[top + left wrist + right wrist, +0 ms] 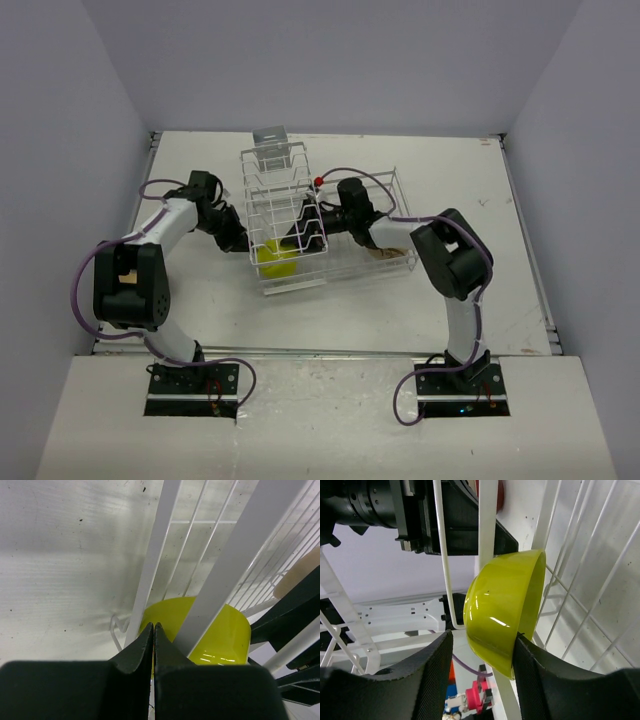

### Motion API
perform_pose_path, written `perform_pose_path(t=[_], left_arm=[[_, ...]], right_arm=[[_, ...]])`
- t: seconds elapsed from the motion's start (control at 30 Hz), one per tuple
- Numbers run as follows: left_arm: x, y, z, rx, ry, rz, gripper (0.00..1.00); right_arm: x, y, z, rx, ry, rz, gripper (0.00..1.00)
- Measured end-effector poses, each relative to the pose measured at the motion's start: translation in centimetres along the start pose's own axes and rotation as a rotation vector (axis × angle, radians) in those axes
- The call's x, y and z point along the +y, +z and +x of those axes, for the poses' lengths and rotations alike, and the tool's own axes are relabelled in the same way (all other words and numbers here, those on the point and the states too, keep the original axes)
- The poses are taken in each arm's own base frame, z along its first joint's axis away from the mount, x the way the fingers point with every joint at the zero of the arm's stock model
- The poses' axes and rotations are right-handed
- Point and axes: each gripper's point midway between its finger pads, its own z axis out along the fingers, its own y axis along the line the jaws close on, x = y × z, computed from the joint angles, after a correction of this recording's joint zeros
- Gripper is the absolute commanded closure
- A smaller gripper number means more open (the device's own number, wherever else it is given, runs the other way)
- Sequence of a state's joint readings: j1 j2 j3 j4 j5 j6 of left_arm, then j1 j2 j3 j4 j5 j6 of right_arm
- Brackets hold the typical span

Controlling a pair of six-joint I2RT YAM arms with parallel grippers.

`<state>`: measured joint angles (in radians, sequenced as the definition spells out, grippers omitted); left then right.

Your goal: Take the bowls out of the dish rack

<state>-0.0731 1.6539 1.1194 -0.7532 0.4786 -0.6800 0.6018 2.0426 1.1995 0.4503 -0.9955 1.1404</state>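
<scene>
The white wire dish rack (330, 225) stands at the table's middle. A yellow-green bowl (275, 258) sits on edge in its front-left corner. My left gripper (238, 240) is shut and empty just outside the rack's left side; in the left wrist view its tips (153, 627) are pressed together in front of the rack wires (155, 555), with the bowl (220, 630) behind them. My right gripper (300, 235) reaches into the rack from the right. In the right wrist view it (482, 640) is open astride the bowl (502, 610): the right finger (535, 675) touches the rim, the left finger (427, 675) stands apart.
A tan object (388, 254) lies in the rack's right basket section, also showing in the left wrist view (300, 572). A red knob (319, 183) is at the rack's back. A grey holder (270, 135) stands behind the rack. Upright dividers (285, 200) surround the bowl.
</scene>
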Motion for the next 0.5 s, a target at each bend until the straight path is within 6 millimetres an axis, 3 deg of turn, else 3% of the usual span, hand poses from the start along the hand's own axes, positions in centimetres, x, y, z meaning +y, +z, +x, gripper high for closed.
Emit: perform_pose_path(t=[0.23, 0.33, 0.5], left_arm=[[0.0, 0.0, 0.0, 0.001, 0.001, 0.002, 1.00], [0.0, 0.0, 0.0, 0.001, 0.001, 0.002, 1.00], [-0.1, 0.0, 0.0, 0.001, 0.002, 0.006, 1.00]], right_arm=[[-1.3, 0.3, 0.6, 0.044, 0.074, -0.014, 0.53], [-1.7, 0.4, 0.9, 0.068, 0.108, -0.019, 0.66], [-0.8, 0.4, 1.0, 0.084, 0.124, -0.057, 0.87]])
